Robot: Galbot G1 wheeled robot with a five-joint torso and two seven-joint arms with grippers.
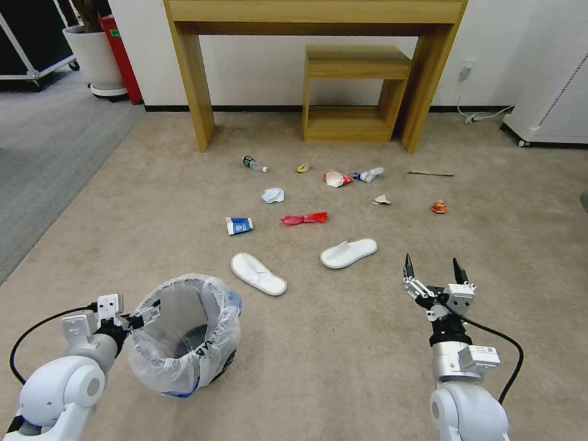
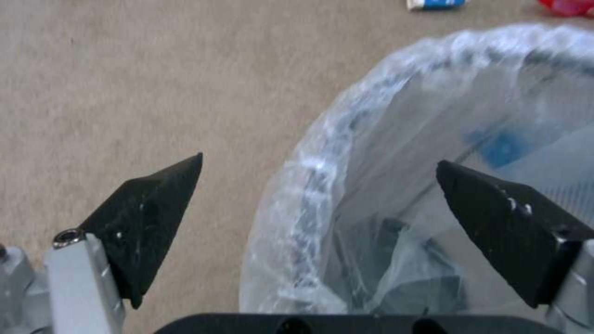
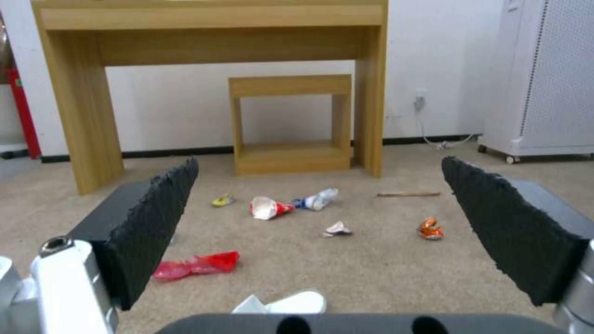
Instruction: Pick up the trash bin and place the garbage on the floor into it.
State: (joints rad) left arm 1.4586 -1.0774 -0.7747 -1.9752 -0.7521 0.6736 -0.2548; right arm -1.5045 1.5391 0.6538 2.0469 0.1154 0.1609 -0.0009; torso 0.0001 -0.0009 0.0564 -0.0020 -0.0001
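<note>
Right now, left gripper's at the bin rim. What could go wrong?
1. The left gripper is open, straddling the bin rim; its fingers may pinch only loose bag, which could slip or tear on lifting.
2. The bin could tip if nudged.
3. The near slipper lies close by.

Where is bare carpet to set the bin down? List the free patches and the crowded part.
Free: the carpet between the trash bin, straddled at its rim by the open left claw, and the open right claw; also the strip left of the paper cup. Crowded: from the slippers up to the desk.
</note>
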